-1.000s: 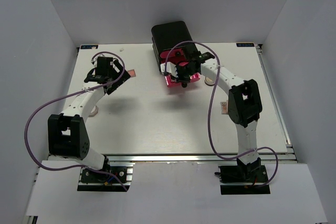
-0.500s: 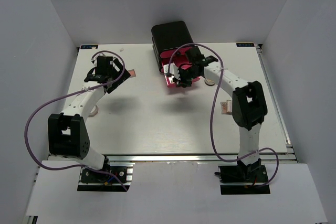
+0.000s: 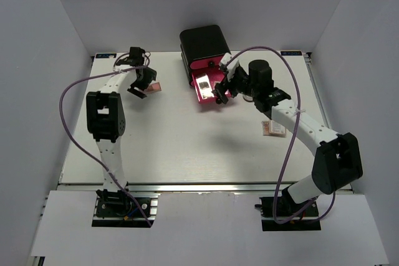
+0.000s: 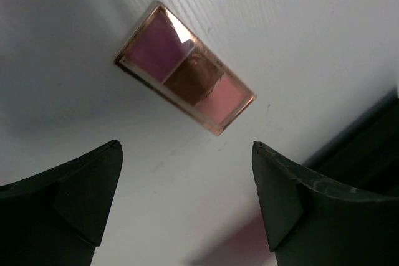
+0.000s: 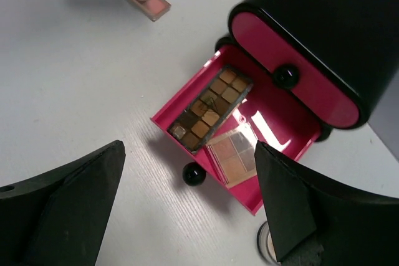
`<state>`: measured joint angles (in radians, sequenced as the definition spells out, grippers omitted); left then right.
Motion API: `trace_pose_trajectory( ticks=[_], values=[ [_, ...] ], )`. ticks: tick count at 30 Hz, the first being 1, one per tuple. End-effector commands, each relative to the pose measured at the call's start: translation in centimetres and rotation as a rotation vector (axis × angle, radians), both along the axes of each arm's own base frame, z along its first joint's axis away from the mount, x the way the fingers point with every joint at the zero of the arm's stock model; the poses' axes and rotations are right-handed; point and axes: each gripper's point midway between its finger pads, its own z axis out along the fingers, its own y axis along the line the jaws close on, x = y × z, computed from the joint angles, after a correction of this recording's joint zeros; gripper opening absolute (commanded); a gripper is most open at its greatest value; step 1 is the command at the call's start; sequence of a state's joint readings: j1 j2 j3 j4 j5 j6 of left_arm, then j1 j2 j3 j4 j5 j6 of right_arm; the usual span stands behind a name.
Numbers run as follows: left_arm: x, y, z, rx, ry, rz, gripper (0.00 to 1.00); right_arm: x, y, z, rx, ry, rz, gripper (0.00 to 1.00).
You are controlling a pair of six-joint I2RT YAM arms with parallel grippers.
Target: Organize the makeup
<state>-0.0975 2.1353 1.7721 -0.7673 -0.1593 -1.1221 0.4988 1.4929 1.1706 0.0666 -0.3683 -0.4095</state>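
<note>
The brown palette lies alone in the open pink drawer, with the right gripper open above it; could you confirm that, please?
Not alone: the right wrist view shows a square palette beside the brown palette in the drawer. The right gripper is indeed open above it.

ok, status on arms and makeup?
Left gripper open, facing three-shade palette on table. Right gripper open above pink drawer; brown palette, tan palette inside. Nothing blocking.
</note>
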Motion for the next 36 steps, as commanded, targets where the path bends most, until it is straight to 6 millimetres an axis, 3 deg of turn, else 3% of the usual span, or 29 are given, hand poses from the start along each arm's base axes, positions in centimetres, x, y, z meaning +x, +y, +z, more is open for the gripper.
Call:
trace_pose_trajectory(
  ticks=[1,2,3,7,14,19,22,26,29,31,36],
  values=[
    [-0.1,1.0,0.5,-0.064,0.074,0.278,0.94,0.9,-1.9,1.0,0.105,0.022,-0.133,0.89],
    [1.0,0.9,1.2,-0.095,0.051,0.332,0.93,0.8,-2.3,1.4,0.114,0.011,-0.141,0.89],
    [0.7,0.9,0.1,-0.097,0.09,0.36,0.94,0.7,-2.5,1.2,0.117,0.013,-0.145,0.89],
    [1.7,1.2,-0.8,-0.155,0.087,0.486,0.94,0.8,-4.2,0.6,0.137,0.05,-0.184,0.89],
    [2.0,1.4,-3.7,-0.202,0.169,0.564,0.94,1.2,-5.9,0.8,0.158,0.049,-0.207,0.89],
    [3.6,2.1,-4.1,-0.256,0.136,0.602,0.98,0.7,-6.5,0.8,0.167,0.045,-0.21,0.89],
    [3.5,2.2,-4.9,-0.285,0.171,0.616,0.98,0.3,-6.8,0.4,0.173,0.052,-0.218,0.89],
    [2.1,2.0,-6.8,-0.291,0.27,0.605,0.98,0.2,-7.3,0.5,0.189,0.054,-0.237,0.89],
    [0.6,1.6,-8.6,-0.293,0.346,0.583,0.9,0.4,-7.8,0.9,0.204,0.052,-0.251,0.89],
    [0.0,1.2,-9.3,-0.312,0.378,0.561,0.78,0.5,-8.4,1.3,0.216,0.049,-0.266,0.89],
    [-1.3,1.2,-10.2,-0.296,0.41,0.543,0.69,0.6,-9.4,1.8,0.237,0.049,-0.282,0.89]
  ],
)
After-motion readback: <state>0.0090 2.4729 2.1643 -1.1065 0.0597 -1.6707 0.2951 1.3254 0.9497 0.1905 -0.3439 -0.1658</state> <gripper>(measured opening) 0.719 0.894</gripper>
